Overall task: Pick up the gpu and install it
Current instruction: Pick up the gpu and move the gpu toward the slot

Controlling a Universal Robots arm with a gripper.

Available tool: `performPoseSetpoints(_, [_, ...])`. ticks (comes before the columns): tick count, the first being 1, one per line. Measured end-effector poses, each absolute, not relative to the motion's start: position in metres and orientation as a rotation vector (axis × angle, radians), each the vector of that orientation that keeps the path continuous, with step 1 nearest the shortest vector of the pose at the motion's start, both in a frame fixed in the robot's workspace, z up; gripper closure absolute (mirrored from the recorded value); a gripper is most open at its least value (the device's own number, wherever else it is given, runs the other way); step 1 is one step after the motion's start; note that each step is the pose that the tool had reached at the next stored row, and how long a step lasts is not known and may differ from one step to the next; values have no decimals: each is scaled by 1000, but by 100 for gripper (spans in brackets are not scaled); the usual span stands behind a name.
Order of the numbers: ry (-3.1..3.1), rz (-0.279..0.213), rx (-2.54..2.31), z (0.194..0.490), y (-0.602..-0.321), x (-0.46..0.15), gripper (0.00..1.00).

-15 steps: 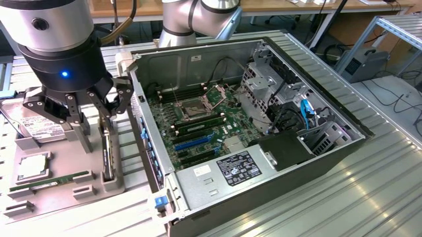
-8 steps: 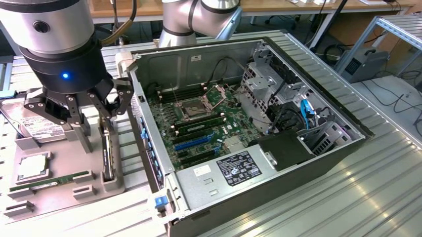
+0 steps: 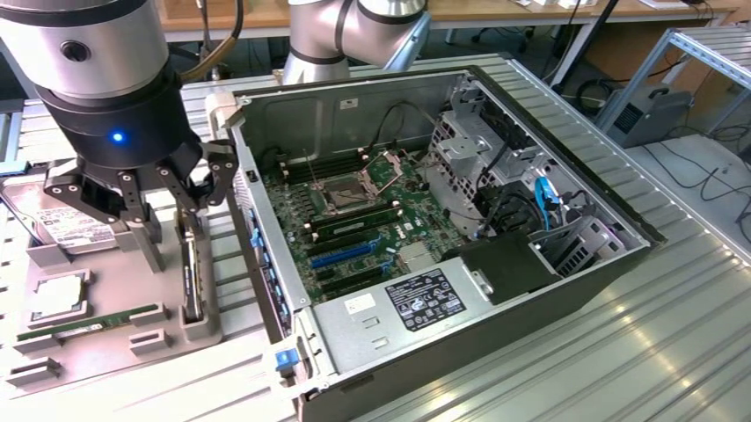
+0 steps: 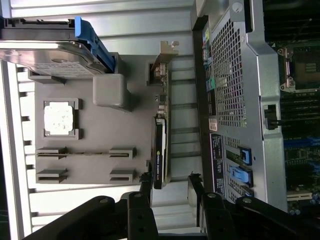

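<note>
The gpu (image 3: 188,264) stands on its long edge in a slot of the grey parts tray (image 3: 105,360), right beside the open computer case (image 3: 388,312). In the wrist view the gpu (image 4: 160,140) shows as a thin dark card with a pale metal bracket at its far end. My gripper (image 3: 176,224) hangs just above the card. It is open, its fingers (image 4: 146,184) straddle the card's near end without touching it, and nothing is held. The motherboard's blue expansion slots (image 3: 340,255) lie bare inside the case.
The tray also holds a silver hard drive (image 3: 59,229), a processor chip (image 3: 59,297) and a slim green memory stick (image 3: 88,323). The case's metal side wall (image 4: 240,100) rises close beside the gpu. A drive cage and cables (image 3: 516,202) crowd the case's far side.
</note>
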State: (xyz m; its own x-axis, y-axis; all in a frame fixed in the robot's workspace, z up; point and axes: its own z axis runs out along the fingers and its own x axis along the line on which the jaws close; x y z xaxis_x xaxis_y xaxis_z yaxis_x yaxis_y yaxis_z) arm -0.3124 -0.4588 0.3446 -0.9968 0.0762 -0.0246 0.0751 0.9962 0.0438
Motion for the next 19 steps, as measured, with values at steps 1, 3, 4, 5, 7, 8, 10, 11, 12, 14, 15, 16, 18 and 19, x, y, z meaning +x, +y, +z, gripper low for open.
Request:
performPoseSetpoints(1, [3112, 67, 118, 344, -459, -312, 58])
performPoseSetpoints(3, [3112, 67, 118, 344, -459, -312, 58])
performPoseSetpoints(4, [3112, 67, 118, 343, -459, -312, 58])
performPoseSetpoints(5, [3112, 67, 118, 343, -459, -312, 58])
performPoseSetpoints(7, [3112, 67, 118, 342, -459, -312, 58])
performPoseSetpoints(8, [3112, 67, 118, 342, -459, -312, 58])
performPoseSetpoints(10, [3112, 67, 118, 341, -459, -312, 58])
performPoseSetpoints(11, [3112, 67, 118, 341, -459, -312, 58])
performPoseSetpoints(12, [3112, 67, 118, 341, -459, -312, 58])
performPoseSetpoints(14, [3112, 67, 118, 340, -459, -312, 58])
performPoseSetpoints(15, [3112, 67, 118, 340, -459, -312, 58])
performPoseSetpoints(16, [3112, 67, 118, 340, -459, -312, 58])
performPoseSetpoints(18, [3112, 67, 118, 339, -459, -312, 58])
performPoseSetpoints(19, [3112, 67, 118, 339, -459, -312, 58])
